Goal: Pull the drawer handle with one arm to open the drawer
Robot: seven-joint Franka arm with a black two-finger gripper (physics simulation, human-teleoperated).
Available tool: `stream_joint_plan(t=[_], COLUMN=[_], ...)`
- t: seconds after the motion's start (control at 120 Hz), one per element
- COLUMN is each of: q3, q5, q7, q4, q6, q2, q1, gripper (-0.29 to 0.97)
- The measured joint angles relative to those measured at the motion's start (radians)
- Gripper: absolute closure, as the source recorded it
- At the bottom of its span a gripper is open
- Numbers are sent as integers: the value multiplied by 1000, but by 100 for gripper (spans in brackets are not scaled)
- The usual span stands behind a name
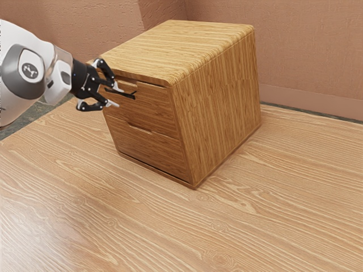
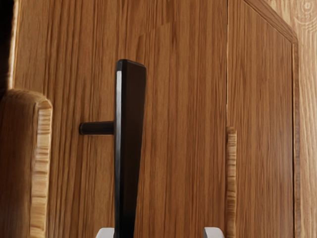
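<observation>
Handle (image 1: 123, 93): black bar on a short post, fixed to the upper drawer (image 1: 144, 107) front, at the upper left of the exterior view.
Upper drawer: top of two in a wooden cabinet (image 1: 218, 102), its front slightly proud of the lower drawer (image 1: 150, 148).
Gripper (image 1: 116, 97): black, fingers spread, bar between them; one fingertip (image 2: 105, 232) just beside the bar, the other apart.
Cabinet: centre frame, on a wood-grain table (image 1: 255, 221).

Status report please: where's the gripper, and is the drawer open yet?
The black two-finger gripper is open, fingers either side of the black bar handle. The top drawer of the wooden cabinet is not visibly pulled out. Nothing in the way.
</observation>
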Motion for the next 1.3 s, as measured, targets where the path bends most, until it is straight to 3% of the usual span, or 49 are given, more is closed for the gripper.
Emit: stream_joint_plan(t=[0.35, 0.95, 1.3], q3=[12, 87, 161], q5=[9, 10, 5], q7=[-4, -8, -16], q4=[-5, -267, -406], q6=[-53, -93, -102], q2=[-40, -325, -471], q1=[16, 31, -33], gripper=[74, 76, 76])
